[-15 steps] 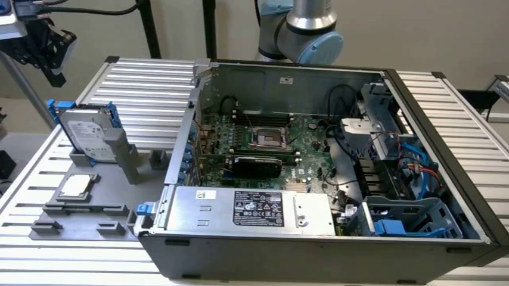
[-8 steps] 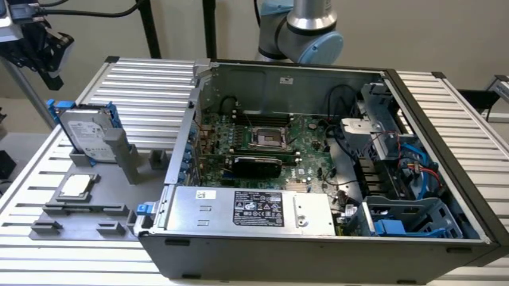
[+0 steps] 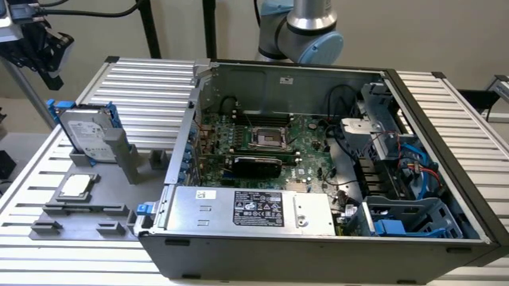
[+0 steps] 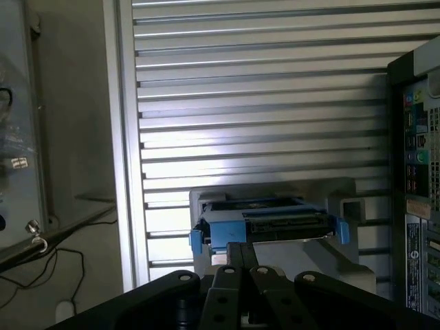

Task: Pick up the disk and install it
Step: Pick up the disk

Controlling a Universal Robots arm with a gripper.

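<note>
Black pincer [image 4: 241,249] poised above disk [image 4: 271,224]

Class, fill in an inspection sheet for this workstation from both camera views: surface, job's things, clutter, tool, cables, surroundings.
Surface: slatted aluminium table, with a grey fixture plate on it.
Job's things: disk stands on edge in its grey holder, not grasped; open computer case beside it.
Clutter: processor chip on the fixture plate.
Tool: tool hangs apart from the disk, facing it.
Cables: black cables overhead; blue and red cables inside the case.
Surroundings: pale wall; robot arm behind the case.
</note>
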